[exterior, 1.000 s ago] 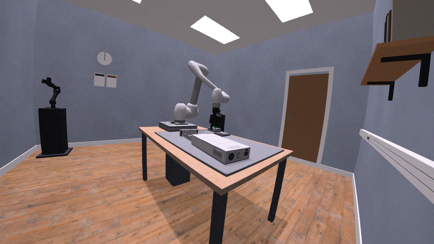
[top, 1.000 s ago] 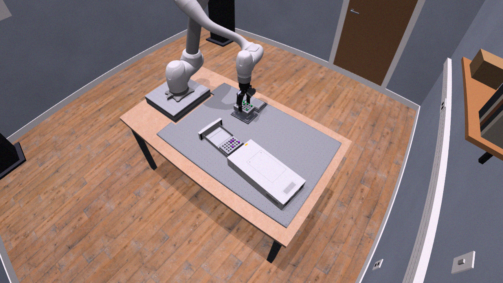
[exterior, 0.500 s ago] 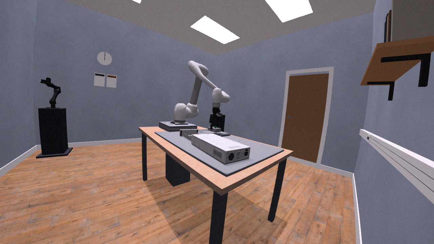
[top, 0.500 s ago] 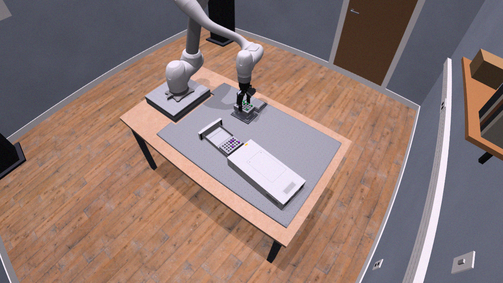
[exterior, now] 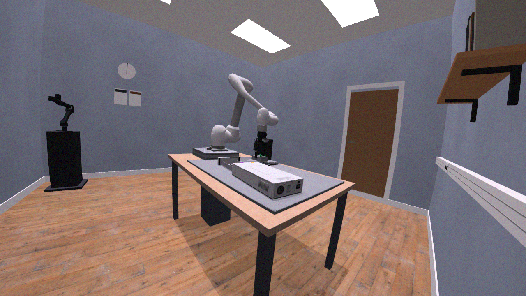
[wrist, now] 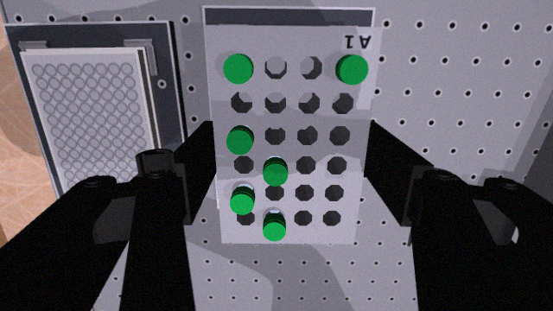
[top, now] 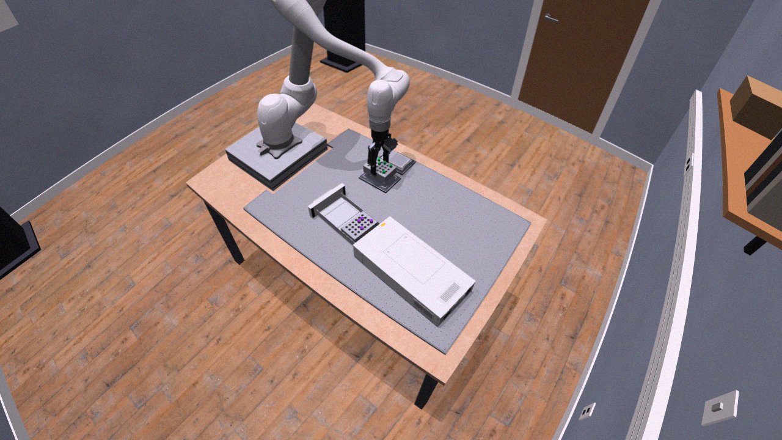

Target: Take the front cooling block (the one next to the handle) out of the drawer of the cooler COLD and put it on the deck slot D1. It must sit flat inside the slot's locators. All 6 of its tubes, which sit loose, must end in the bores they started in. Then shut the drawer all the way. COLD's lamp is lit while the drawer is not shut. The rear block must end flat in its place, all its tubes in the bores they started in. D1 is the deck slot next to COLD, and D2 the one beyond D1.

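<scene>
My gripper (top: 380, 164) (exterior: 261, 151) (wrist: 289, 142) is shut on the grey front block (top: 380, 168) (exterior: 259, 158) (wrist: 291, 118), its fingers on the two long sides. The block is over the dark slot D1 (top: 385, 186) (wrist: 287, 16), whose rim shows past its edge; any small gap beneath is hard to judge. Several green-capped tubes stand in the block's bores. The drawer (top: 336, 210) of COLD (top: 412, 256) (exterior: 263, 174) is open, its front place bare. The rear block (top: 354, 225) with purple-capped tubes sits in it. The lamp (top: 382, 225) shows yellow.
A white well plate (top: 402, 159) (wrist: 88, 112) sits in slot D2 (wrist: 95, 36), beside D1 on the side away from COLD. The drawer's upright handle panel (top: 327, 200) (exterior: 228, 160) stands at the drawer's front end. The arm's base plinth (top: 273, 156) (exterior: 215, 153) is at the table's back.
</scene>
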You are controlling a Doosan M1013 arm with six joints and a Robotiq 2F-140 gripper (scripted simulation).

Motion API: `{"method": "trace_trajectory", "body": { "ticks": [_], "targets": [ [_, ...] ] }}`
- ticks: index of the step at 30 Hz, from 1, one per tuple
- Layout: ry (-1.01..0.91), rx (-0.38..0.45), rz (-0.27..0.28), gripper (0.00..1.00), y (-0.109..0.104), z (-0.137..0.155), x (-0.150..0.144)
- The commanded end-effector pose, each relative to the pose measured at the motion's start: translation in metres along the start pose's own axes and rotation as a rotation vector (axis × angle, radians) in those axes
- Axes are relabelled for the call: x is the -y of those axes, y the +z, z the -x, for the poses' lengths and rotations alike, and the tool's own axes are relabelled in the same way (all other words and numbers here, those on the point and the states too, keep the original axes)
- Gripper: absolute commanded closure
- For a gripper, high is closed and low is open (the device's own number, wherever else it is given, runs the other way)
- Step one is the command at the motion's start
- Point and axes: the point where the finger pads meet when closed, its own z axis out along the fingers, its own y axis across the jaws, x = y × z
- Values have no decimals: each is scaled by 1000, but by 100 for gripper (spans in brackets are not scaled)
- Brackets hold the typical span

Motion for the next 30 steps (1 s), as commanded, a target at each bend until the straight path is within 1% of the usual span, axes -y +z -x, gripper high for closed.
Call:
{"method": "trace_trajectory", "body": {
  "ticks": [1,30],
  "targets": [
    [0,-1,-1,90,0,-1,0],
    [0,-1,-1,90,5,-1,0]
  ]
}}
